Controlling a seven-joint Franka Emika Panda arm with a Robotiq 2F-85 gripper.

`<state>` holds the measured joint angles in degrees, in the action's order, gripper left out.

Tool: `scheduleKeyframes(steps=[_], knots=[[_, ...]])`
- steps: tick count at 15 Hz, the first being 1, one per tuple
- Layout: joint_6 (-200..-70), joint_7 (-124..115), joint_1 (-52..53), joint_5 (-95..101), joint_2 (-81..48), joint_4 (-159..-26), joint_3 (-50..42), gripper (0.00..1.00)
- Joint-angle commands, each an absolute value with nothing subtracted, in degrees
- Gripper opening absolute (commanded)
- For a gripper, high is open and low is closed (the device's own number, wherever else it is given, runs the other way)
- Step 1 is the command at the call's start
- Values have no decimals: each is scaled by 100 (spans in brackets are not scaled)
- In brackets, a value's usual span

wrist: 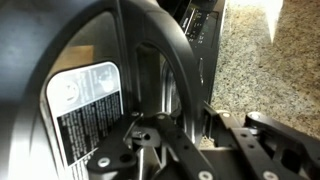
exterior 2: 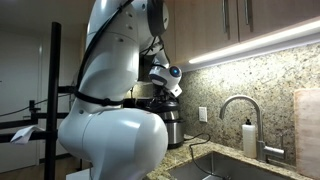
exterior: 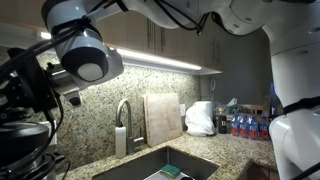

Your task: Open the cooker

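Note:
In an exterior view the cooker [exterior 2: 172, 128] stands on the granite counter beside the robot's white body, black with a silvery band. My gripper [exterior 2: 167, 90] hangs just above it. The wrist view looks nearly sideways at the cooker from close up. A white warning label [wrist: 85, 110] sits at the left, and a black curved handle [wrist: 165, 50] arcs across. My gripper [wrist: 190, 115] is shut on that handle, which runs down between the two fingers. The cooker's body shows past the lid in this view.
A steel sink [exterior: 170, 165] with a curved faucet [exterior 2: 240, 105] lies along the counter. Past it stand a cutting board [exterior: 162, 118], a white plastic bag [exterior: 200, 118] and several bottles [exterior: 245, 125]. A soap dispenser [exterior 2: 249, 138] stands beside the faucet. My arm [exterior: 85, 55] fills the upper left.

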<state>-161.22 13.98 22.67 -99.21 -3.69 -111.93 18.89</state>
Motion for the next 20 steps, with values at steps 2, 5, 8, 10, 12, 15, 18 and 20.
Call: scheduleKeyframes(steps=[2,5,8,10,12,15,18,20], knots=[[-16009,1177,2213,-10110,-205,-11220,1826,3],[-16206,1258,2287,-10083,-40,-11280,1846,3],[-16086,994,2247,-9984,-51,-11313,1811,2],[-16038,1036,2223,-10104,1,-11338,1790,2],[-15994,960,2192,-10113,-70,-11368,1745,2],[-16082,976,2197,-10178,-48,-11487,1688,2],[-16212,1058,2237,-10247,61,-11628,1654,2],[-16244,1064,2237,-10315,128,-11714,1642,2]])
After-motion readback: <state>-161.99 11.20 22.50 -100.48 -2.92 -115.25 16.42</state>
